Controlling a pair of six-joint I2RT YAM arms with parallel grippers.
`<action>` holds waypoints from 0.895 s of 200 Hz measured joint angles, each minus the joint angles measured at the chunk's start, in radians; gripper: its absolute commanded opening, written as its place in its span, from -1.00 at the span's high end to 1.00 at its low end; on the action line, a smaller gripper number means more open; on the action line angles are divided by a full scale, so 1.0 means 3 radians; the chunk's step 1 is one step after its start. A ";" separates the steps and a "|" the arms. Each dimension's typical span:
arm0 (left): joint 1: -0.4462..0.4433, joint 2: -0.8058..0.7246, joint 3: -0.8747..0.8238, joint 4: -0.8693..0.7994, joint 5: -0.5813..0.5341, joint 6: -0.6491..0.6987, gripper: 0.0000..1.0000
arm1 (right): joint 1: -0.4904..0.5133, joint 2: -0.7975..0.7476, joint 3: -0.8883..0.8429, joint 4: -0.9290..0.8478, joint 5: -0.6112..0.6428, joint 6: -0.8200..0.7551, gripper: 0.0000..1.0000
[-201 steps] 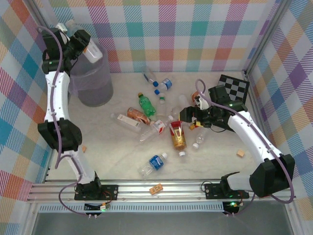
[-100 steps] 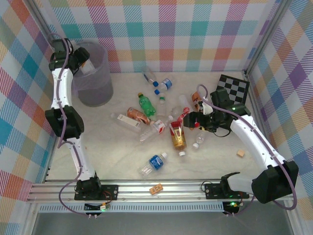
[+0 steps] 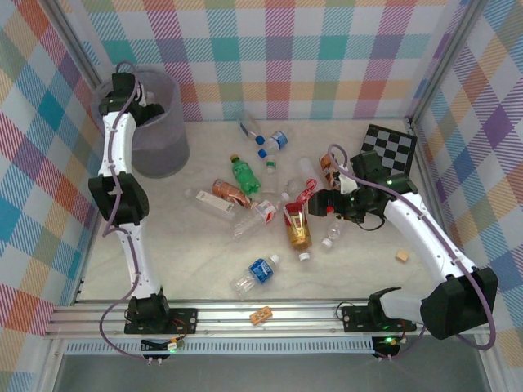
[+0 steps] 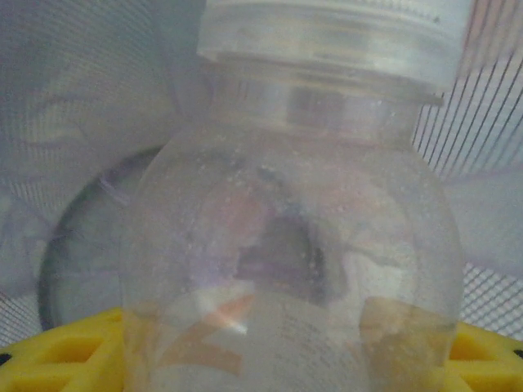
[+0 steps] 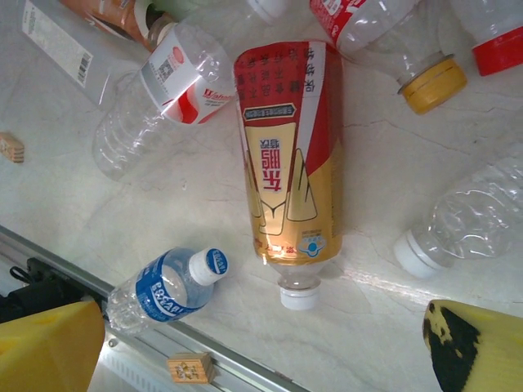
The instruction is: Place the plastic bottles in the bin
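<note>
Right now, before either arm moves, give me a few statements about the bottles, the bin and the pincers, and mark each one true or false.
1. The left pincer holds a clear bottle over the bin. True.
2. The right pincer is shut on the gold bottle. False: it is open and holds nothing, and the gold bottle lies on the table below it.
3. The green bottle stands upright. False: it lies on its side.
4. The checkerboard is at the far right of the table. True.
</note>
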 measured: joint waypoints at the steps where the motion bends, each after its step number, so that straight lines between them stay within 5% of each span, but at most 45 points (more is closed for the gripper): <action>1: 0.0000 0.0000 -0.0003 0.0000 0.0000 0.0003 0.22 | 0.0000 -0.0004 -0.0003 0.0001 0.0005 0.0001 -1.00; 26: -0.0003 0.0011 -0.0064 -0.0042 0.0005 0.0074 -0.41 | 0.0000 -0.0079 -0.0075 0.0005 0.0102 0.0027 -1.00; 78: -0.0003 0.0013 -0.0081 -0.0155 0.0034 0.0141 -0.94 | -0.0004 -0.0117 -0.0112 -0.0003 0.0348 0.0155 -0.99; 179: -0.0003 -0.0262 -0.0080 -0.0188 0.0142 0.0140 -1.00 | -0.0043 0.0121 -0.0446 0.0033 0.1036 0.0759 -0.99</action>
